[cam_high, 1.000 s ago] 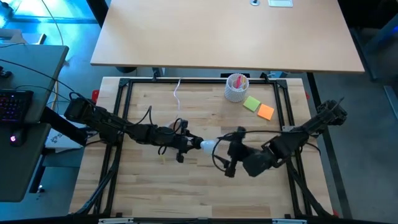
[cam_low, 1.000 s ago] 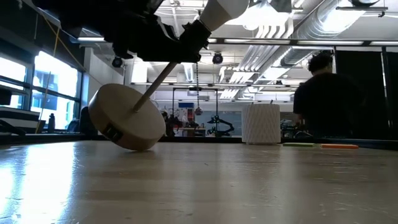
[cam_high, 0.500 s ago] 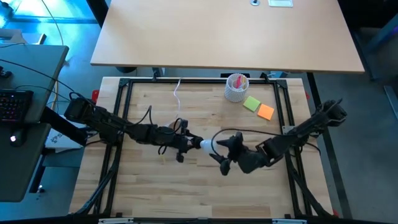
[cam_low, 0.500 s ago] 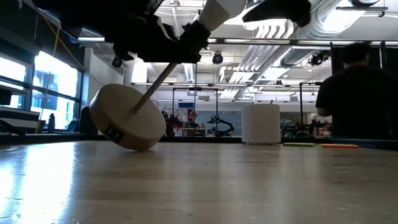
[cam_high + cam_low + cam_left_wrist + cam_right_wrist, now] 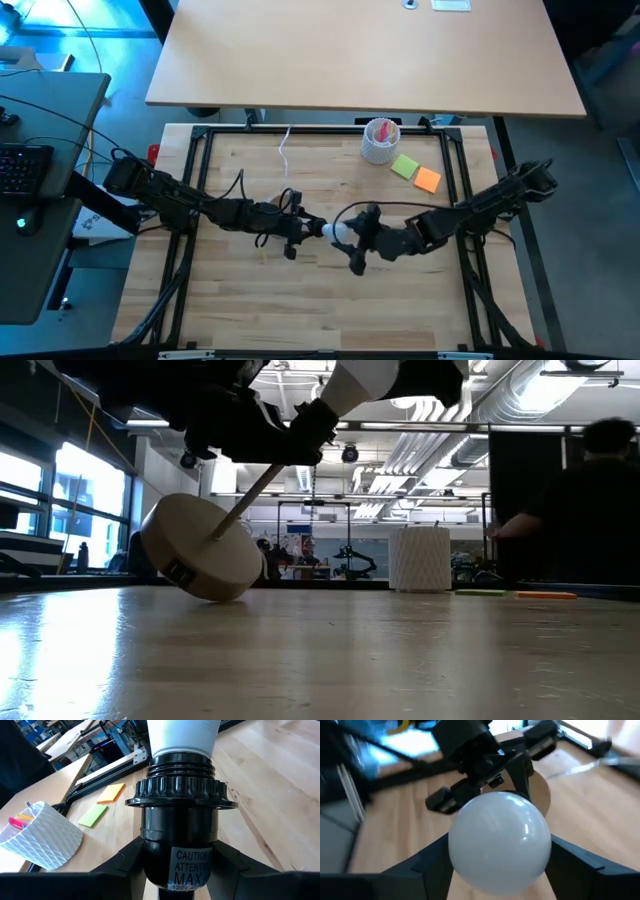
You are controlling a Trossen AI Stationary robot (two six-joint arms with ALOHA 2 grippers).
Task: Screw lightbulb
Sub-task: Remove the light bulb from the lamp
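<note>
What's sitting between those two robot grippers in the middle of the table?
The lightbulb, seated in a black socket. The left gripper holds the socket; the right gripper flanks the bulb, seen from above.

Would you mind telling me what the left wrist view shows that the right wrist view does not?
Only the left wrist view shows the black socket's caution label, the ribbed cup and the sticky notes. Only the right wrist view shows the bulb's rounded end, with the right gripper around it. Both show bulb, socket and wooden table.

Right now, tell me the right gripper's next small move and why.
Probably close on the bulb and twist. The right gripper has a finger on each side, and the left gripper holds the socket the bulb sits in.
</note>
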